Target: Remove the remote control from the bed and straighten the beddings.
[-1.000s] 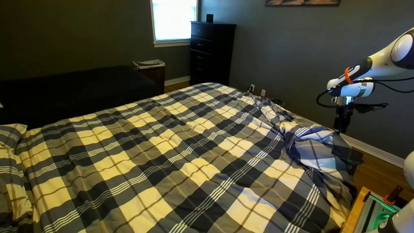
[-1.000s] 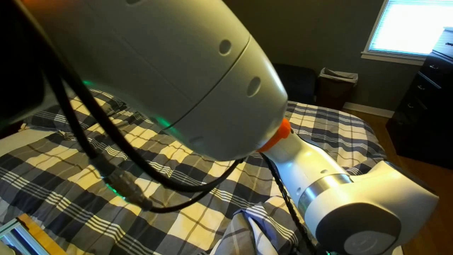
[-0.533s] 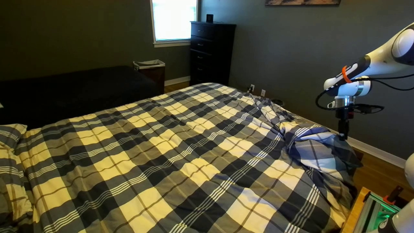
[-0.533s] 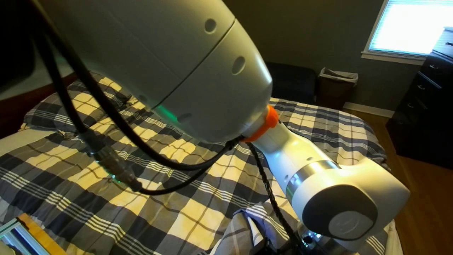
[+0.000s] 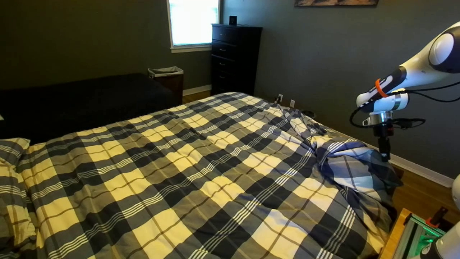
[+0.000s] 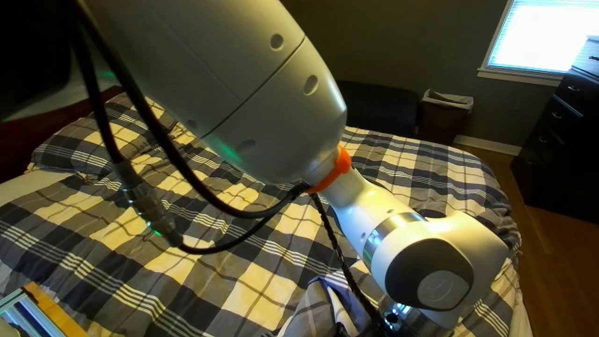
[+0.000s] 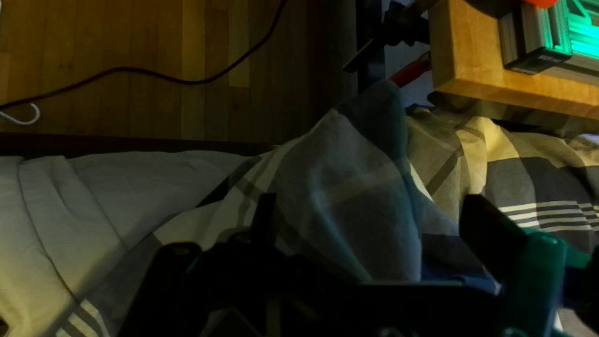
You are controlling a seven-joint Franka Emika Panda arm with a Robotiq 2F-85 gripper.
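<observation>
The plaid comforter (the beddings) [image 5: 215,162] covers the bed in both exterior views, also here [image 6: 224,262]. Its near-wall corner is bunched, with a bluish-grey fold [image 5: 348,167] turned up. My gripper [image 5: 385,157] points down by this bunched corner, at the bed's edge. In the wrist view my gripper [image 7: 369,201] has its fingers wide apart, with a raised bluish-grey fold [image 7: 360,206] showing between and beyond them; I cannot tell if they touch it. A pale sheet on the bed [image 7: 121,192] shows bare at left. No remote control is in view.
A wooden stand [image 5: 391,233] with equipment stands beside the bed corner; it shows in the wrist view [image 7: 491,79] at upper right. A dark cable [image 7: 201,82] lies on the wood floor. A dark couch [image 5: 90,100], bin [image 5: 167,84] and dresser [image 5: 235,59] stand beyond.
My gripper has moved sideways by the bunched corner and turned a little. In an exterior view the arm has shifted left across the picture. The comforter looks the same.
</observation>
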